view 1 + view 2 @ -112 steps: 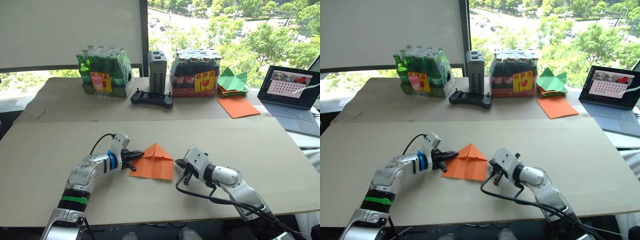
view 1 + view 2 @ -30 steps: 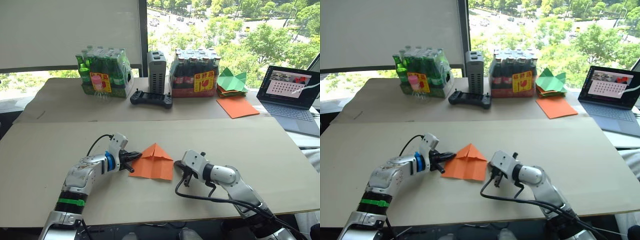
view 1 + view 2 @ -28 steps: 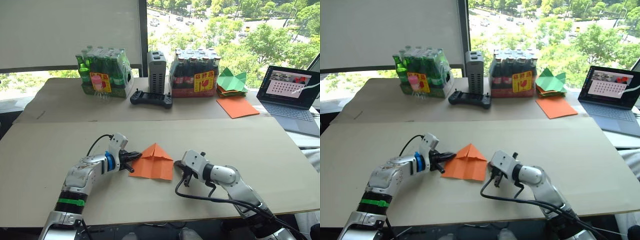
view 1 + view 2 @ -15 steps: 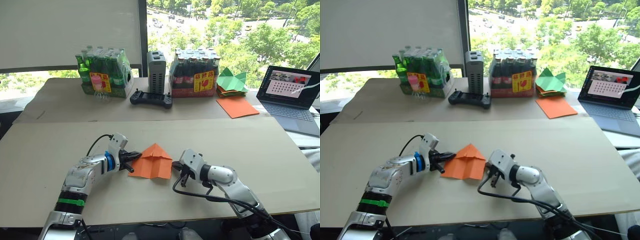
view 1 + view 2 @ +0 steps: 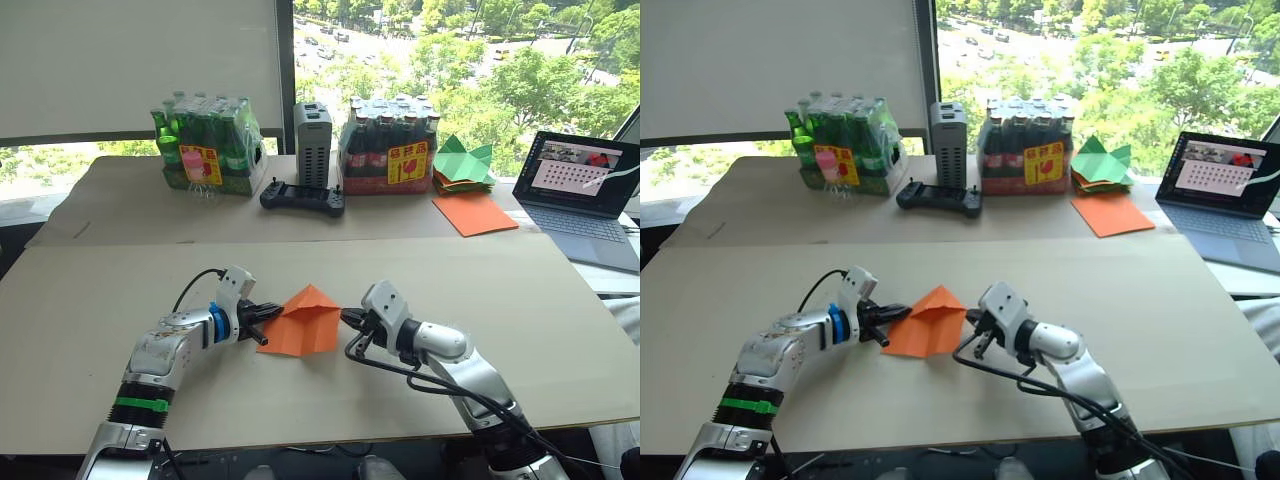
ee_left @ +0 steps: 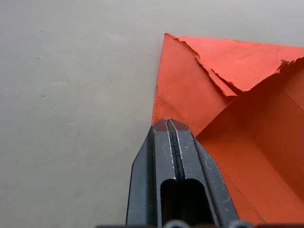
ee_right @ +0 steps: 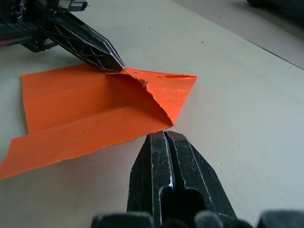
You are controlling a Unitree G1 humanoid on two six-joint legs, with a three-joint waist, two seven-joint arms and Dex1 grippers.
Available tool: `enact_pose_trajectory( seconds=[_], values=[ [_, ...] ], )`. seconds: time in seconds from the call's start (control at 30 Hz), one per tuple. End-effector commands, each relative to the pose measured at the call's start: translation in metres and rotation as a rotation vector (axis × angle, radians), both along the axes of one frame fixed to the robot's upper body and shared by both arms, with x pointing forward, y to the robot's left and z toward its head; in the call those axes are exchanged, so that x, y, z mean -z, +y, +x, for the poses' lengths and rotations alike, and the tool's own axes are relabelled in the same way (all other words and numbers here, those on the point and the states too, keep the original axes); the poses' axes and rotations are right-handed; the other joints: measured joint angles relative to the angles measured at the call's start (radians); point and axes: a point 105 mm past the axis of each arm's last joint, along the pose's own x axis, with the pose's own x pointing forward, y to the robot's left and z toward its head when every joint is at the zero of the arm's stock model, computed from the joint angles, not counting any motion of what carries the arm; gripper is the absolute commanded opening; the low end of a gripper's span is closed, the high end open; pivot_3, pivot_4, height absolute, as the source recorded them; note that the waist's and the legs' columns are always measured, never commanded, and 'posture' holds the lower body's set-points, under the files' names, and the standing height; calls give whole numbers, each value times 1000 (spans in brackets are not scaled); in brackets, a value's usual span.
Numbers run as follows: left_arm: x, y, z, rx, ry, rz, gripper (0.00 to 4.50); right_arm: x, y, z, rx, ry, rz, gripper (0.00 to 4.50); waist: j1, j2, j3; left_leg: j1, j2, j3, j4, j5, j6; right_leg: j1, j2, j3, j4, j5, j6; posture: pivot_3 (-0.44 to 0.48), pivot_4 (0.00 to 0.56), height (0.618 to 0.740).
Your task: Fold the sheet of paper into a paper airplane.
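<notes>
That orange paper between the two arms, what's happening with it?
The robot is folding the sheet of paper into a plane on the table. It already has a pointed top with creases. The left gripper, fingers together, presses down on the paper's left edge. The right gripper, also shut, sits at the right edge, where that side of the paper is lifted off the table.

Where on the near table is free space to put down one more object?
The near table lies bare left of the left gripper and right of the right gripper. Between them lies the sheet of paper. The far table's back edge is crowded with bottle packs.
</notes>
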Motion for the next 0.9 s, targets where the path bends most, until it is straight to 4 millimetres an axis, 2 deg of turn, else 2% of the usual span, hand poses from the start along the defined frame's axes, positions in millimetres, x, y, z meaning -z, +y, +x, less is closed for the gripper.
enact_pose_trajectory(
  seconds=[0.03,0.2,0.53,0.73,0.9],
  values=[
    [6,3,-2,-7,22,25,0,-19,13,-2,-33,-37,57,22,0,0,0,0,0,0,0,0,0,0,0,0,0,0,0,0,150,740],
    [6,1,-2,-2,18,27,0,-17,20,0,-24,-20,72,22,0,0,0,0,0,0,0,0,0,0,0,0,1,0,0,0,150,740],
    [-9,-18,-5,69,-17,-3,0,-4,11,0,7,-5,32,22,1,0,0,0,0,0,1,0,0,-1,0,0,2,0,0,0,150,740],
    [-8,-31,-5,116,-13,4,0,-5,14,-1,14,-6,39,22,1,0,0,0,0,0,1,0,0,-1,0,0,2,0,0,0,150,740],
    [-2,-30,-3,110,-5,20,0,-8,16,-2,17,-11,51,22,0,0,0,0,0,0,1,0,0,-1,0,0,2,0,0,0,150,740]
  ],
)
